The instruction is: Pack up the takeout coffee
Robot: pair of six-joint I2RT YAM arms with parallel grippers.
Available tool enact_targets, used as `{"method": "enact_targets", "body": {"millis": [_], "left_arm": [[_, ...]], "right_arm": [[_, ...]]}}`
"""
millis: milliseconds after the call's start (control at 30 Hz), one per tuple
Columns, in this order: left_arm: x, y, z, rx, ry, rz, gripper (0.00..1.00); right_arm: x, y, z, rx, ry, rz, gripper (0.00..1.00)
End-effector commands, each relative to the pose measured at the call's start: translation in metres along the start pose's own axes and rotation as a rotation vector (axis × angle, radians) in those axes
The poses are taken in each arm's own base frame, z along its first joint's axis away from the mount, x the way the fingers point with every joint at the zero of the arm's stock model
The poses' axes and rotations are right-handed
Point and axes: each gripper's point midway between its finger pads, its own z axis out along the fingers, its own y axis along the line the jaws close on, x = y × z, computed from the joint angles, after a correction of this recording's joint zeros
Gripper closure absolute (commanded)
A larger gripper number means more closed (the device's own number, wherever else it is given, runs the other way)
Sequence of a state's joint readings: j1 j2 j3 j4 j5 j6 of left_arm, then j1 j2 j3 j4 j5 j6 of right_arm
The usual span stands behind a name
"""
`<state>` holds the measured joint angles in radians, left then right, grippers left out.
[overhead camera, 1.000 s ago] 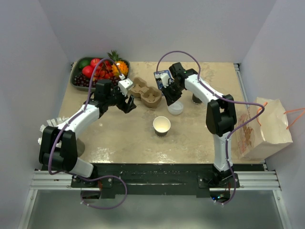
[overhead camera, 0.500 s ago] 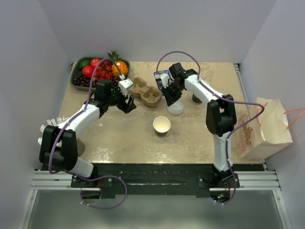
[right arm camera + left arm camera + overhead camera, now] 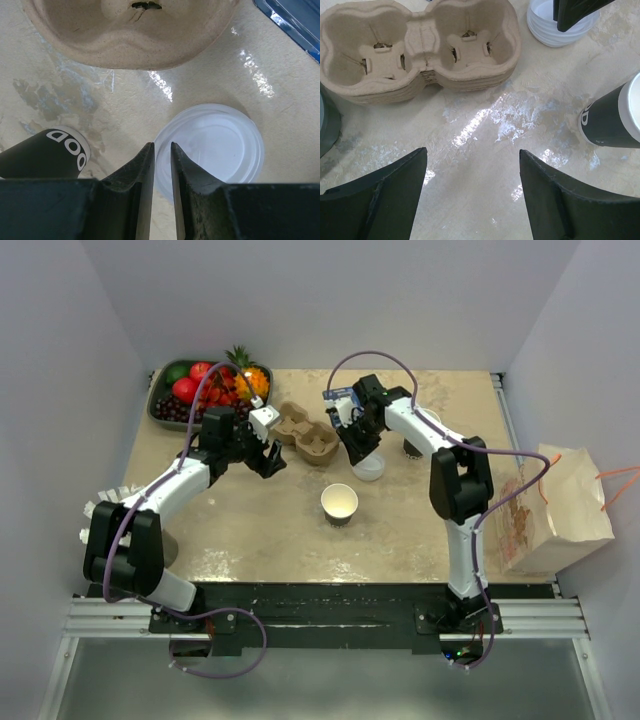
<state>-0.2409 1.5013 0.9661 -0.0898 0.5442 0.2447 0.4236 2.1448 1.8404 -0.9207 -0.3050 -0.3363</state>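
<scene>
The takeout coffee cup [image 3: 339, 503], dark brown with a cream rim, stands lidless at mid-table; it also shows at the right edge of the left wrist view [image 3: 610, 122] and at the lower left of the right wrist view [image 3: 47, 152]. A round white lid [image 3: 369, 469] [image 3: 215, 142] [image 3: 545, 27] lies on the table behind it. My right gripper [image 3: 357, 450] [image 3: 162, 145] points down at the lid's left rim, nearly closed, with the rim between its tips. My left gripper [image 3: 270, 458] [image 3: 472, 152] hovers open over bare table, just in front of the carrier.
A brown pulp cup carrier [image 3: 306, 434] [image 3: 420, 45] [image 3: 130, 35] sits between the two grippers. A fruit tray [image 3: 160, 410] stands at the back left. A paper bag [image 3: 560, 505] stands off the table's right edge. A blue packet [image 3: 295, 20] lies behind the lid.
The right wrist has edged slightly down over the lid. The left arm, cup and carrier have not moved.
</scene>
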Motion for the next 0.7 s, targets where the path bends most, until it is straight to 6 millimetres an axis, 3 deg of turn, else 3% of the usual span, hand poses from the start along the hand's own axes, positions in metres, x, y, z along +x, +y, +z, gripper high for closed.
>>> {"method": "enact_targets", "body": {"millis": [0,267,467,667], "left_arm": [[-0.007,0.006,0.001,-0.018,-0.033,0.003,0.22],[-0.006,0.006,0.001,-0.018,-0.031,0.001,0.22],[-0.005,0.006,0.001,-0.018,-0.028,0.002,0.22],[-0.006,0.006,0.001,-0.015,-0.025,0.011,0.22]], "right_arm": [[-0.004,0.005,0.000,-0.013,-0.009,-0.005,0.76],[-0.004,0.005,-0.001,-0.010,-0.008,-0.004,0.84],[-0.003,0.003,-0.003,0.003,-0.002,-0.003,0.96],[-0.015,0.004,-0.024,0.031,-0.043,-0.021,1.00]]}}
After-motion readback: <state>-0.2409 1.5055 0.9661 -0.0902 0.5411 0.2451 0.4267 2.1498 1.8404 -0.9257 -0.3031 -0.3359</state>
